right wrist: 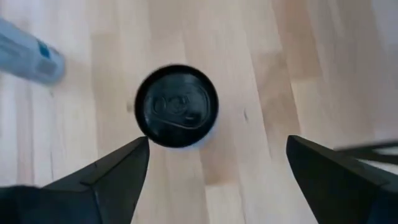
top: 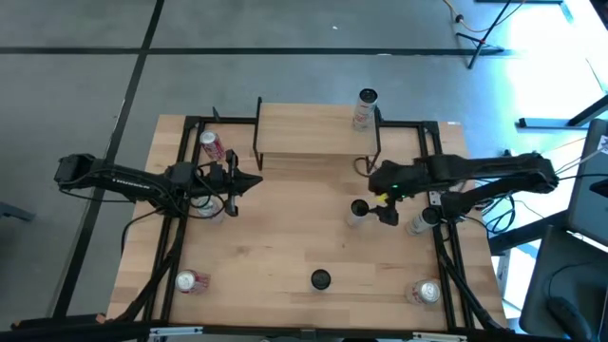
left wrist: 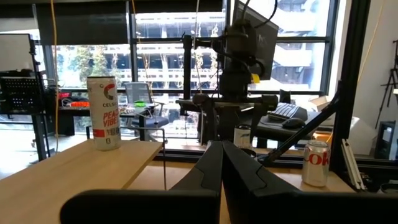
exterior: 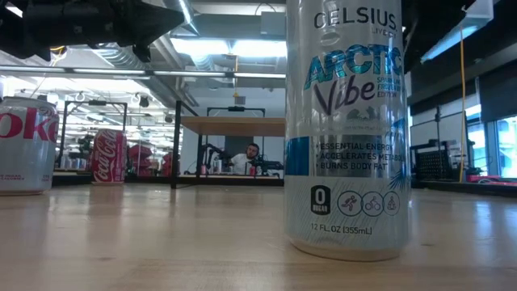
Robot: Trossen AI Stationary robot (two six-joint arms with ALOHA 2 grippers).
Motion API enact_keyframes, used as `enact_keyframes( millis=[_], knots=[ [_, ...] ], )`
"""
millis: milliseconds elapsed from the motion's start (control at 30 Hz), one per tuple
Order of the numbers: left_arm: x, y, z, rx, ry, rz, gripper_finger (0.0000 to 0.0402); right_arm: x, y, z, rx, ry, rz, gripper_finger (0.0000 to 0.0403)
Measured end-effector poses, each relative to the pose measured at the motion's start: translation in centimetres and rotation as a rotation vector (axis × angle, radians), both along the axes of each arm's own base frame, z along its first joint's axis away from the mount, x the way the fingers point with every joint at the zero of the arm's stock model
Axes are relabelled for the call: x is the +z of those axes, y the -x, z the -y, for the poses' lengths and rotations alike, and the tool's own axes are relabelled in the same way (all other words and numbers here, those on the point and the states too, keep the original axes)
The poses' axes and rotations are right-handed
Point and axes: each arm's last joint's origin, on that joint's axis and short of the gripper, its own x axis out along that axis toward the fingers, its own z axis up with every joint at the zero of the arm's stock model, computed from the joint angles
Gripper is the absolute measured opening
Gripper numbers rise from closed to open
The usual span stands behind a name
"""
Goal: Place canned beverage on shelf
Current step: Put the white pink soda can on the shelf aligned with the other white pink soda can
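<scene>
The shelf (top: 318, 128) stands at the table's far middle, with a tall white can (top: 365, 107) upright on its right end; the can also shows in the left wrist view (left wrist: 103, 113). A black-topped can (top: 358, 211) stands upright on the table in front of the shelf's right end. My right gripper (top: 382, 211) hangs just right of it, pointing down. In the right wrist view the gripper (right wrist: 217, 155) is open and the can's top (right wrist: 176, 106) lies below, just ahead of the fingertips, untouched. My left gripper (top: 255, 180) is shut and empty, left of the shelf, also seen in its wrist view (left wrist: 222, 162).
Other cans stand about the table: a pink one (top: 211, 144) far left, one (top: 211, 204) under the left arm, one (top: 421, 221) at the right, and near-edge cans (top: 190, 281), (top: 320, 279), (top: 426, 292). Black frame rails run along both sides.
</scene>
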Motion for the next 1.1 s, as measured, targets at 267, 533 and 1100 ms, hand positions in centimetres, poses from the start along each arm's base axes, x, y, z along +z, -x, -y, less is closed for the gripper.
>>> enact_keyframes(
  millis=[267, 533, 1100],
  knots=[
    [0.0, 0.0, 0.0, 0.0, 0.0, 0.001, 0.0, -3.2, 1.5, -0.1, 0.05, -0.063, 0.337, 0.0367],
    [0.0, 0.0, 0.0, 0.0, -0.001, 0.001, 0.0, -5.9, 0.7, -0.2, 0.088, -0.041, 0.357, 0.0367],
    [0.0, 0.0, 0.0, 0.002, -0.008, 0.0, 0.0, -8.4, -1.5, -0.4, 0.119, -0.049, 0.301, 0.0278]
  ],
)
